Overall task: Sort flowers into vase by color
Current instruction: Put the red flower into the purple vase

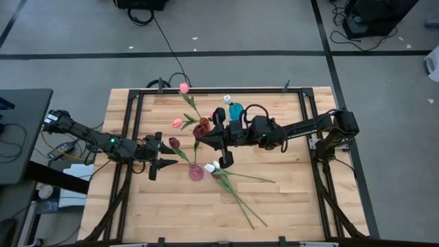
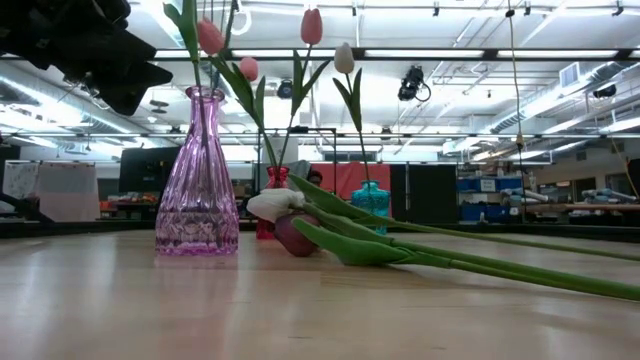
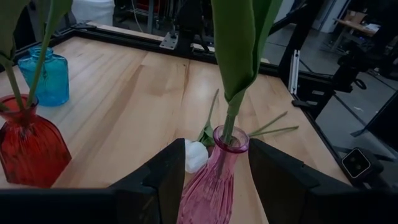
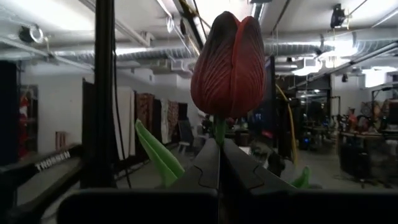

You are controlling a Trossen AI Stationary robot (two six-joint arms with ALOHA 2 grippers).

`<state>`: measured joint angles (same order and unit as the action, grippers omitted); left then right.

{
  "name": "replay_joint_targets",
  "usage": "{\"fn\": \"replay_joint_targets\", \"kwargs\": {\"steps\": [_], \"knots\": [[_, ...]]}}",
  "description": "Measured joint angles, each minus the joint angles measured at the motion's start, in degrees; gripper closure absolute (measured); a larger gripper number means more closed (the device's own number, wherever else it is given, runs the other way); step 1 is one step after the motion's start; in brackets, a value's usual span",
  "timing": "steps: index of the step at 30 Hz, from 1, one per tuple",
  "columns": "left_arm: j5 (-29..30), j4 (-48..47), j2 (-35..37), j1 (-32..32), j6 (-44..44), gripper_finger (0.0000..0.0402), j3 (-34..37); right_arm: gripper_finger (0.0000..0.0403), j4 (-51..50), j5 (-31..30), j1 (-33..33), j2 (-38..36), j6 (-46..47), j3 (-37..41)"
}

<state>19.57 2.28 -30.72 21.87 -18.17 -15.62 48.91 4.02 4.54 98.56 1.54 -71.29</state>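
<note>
My right gripper (image 1: pixel 199 143) hangs over the table's middle, shut on a dark maroon flower (image 4: pixel 230 59). My left gripper (image 3: pixel 214 186) is open; its fingers stand to the left of the pink vase (image 3: pixel 211 186) without touching it. That vase (image 1: pixel 195 171) holds one maroon flower (image 1: pixel 174 143) by its stem. A red vase (image 1: pixel 201 127) holds three pink flowers (image 1: pixel 178 123). A teal vase (image 1: pixel 235 110) holds a white one (image 1: pixel 227 99). White flowers (image 1: pixel 211 167) and a maroon one (image 2: pixel 295 235) lie flat on the wood beside the pink vase. My right gripper pinches the maroon flower's stem (image 4: pixel 219 132) just below the head, between its two fingers. The fingers come from the table's right, slanting a little upward. The head stands upright above the fingertips, clear of the table. The stem's lower part shows below the gripper.
The long stems (image 1: pixel 243 202) of the lying flowers stretch toward the near right of the wooden table (image 1: pixel 137 206). A black frame (image 1: pixel 130 110) runs along the table's sides. Bare wood lies near the front edge.
</note>
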Motion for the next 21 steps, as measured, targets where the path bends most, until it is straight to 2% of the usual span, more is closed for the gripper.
{"fn": "replay_joint_targets", "kwargs": {"steps": [5, 12, 17, 21], "knots": [[0.0, 1.1, 0.2, 0.0, 1.7, 0.022, -0.2, 0.0392, 0.7, 0.0, -0.5, 2.6, 0.1, 0.0], [-0.4, -4.4, 1.1, 0.0, 2.5, 0.022, -3.7, 0.0382, -1.8, 0.7, -1.1, 7.1, 1.9, 0.0], [-0.8, -8.0, 1.3, 0.0, 3.1, 0.022, -5.8, 0.0334, -5.4, 5.1, -1.1, 9.2, 4.9, 0.0], [-0.9, -8.3, 1.5, 0.0, 4.7, 0.022, -6.4, 0.0283, -15.3, 6.2, -1.2, 9.0, 4.6, 0.0]]}}
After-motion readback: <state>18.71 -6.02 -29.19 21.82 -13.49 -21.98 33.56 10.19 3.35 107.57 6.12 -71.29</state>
